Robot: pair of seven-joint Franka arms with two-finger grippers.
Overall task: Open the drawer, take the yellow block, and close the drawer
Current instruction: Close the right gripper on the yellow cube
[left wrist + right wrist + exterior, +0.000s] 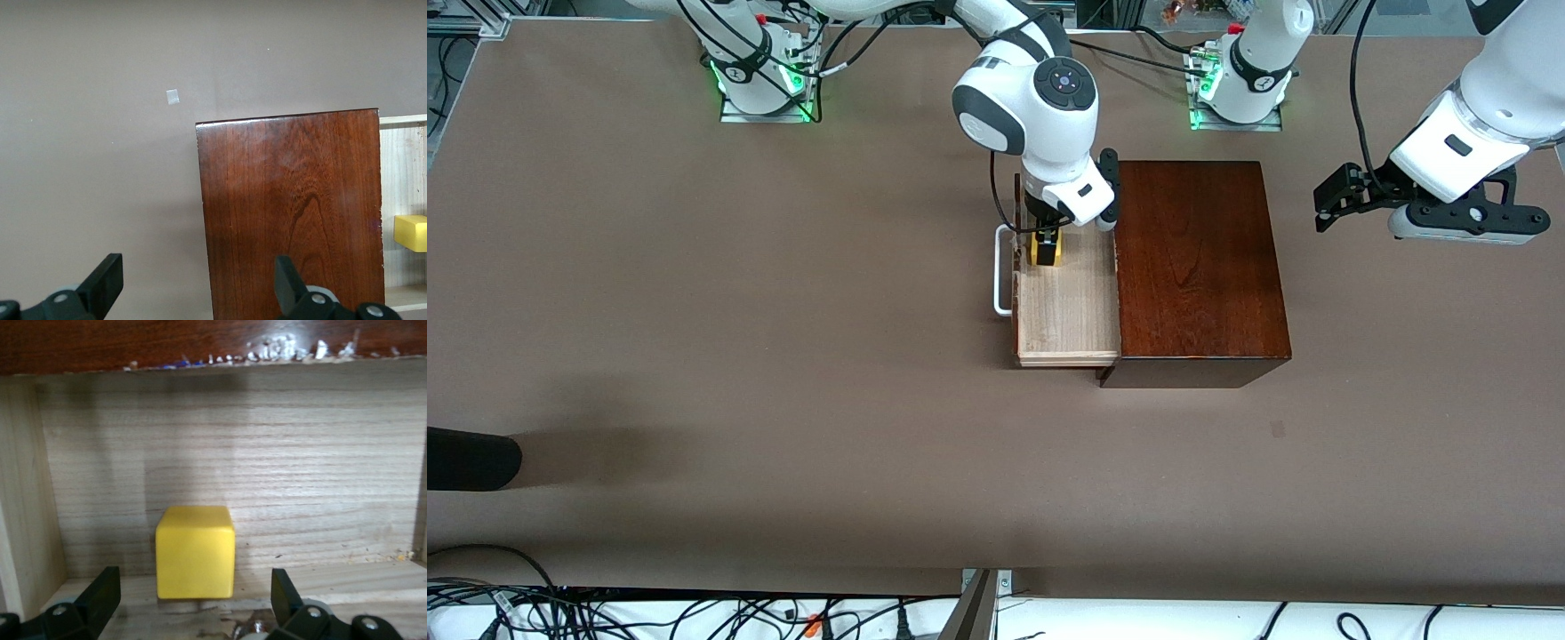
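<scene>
The drawer (1067, 311) stands pulled out of the dark-wood box (1196, 258), its white handle (1002, 271) toward the right arm's end. The yellow block (1047, 252) rests on the drawer's pale floor (280, 453), close to the dark front. My right gripper (1047, 238) hangs low over the block, open. In the right wrist view the block (195, 552) sits between the spread fingertips (105, 583), touching neither. My left gripper (1323, 209) waits open in the air past the box at the left arm's end, with the box (293, 213) and block (411, 233) in its wrist view.
A black rounded object (471, 458) pokes in at the right arm's end, nearer the front camera. A small pale patch (1278, 429) lies on the brown table, nearer the camera than the box. Cables (694, 613) run along the table's near edge.
</scene>
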